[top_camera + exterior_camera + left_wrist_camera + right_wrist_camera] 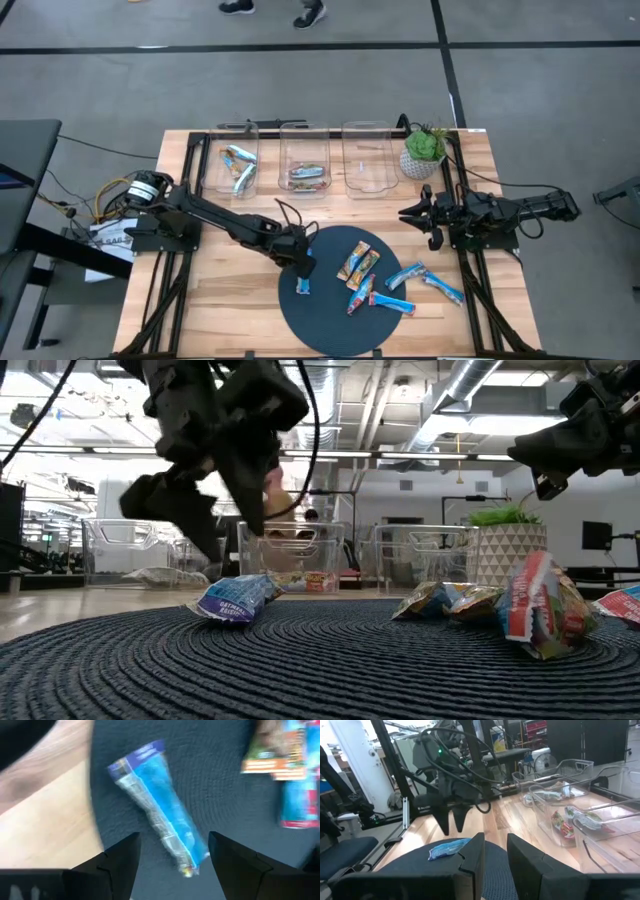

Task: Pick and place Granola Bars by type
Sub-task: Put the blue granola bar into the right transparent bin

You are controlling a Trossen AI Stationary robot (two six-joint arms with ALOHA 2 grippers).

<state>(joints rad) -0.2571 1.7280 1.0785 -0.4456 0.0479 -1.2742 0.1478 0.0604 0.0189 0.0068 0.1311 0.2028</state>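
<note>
A bright blue granola bar [160, 805] lies flat on the dark round mat [330, 325], near its left edge [303, 286]. My left gripper [302, 268] hangs open just above it, one finger on each side of the bar's end [172, 860], touching nothing; the low view shows its fingertips [232, 540] clear of the bar [232, 600]. Several more bars, blue and multicoloured [357, 262] [405, 275], lie on the mat's right half. My right gripper [408, 217] waits, slightly open, above the table's right side [495, 850].
Three clear bins stand along the far edge: the left [235, 160] holds blue bars, the middle [305, 165] multicoloured ones, the right [365, 155] shows none. A potted plant [422, 152] stands beside them. Bare wood lies between bins and mat.
</note>
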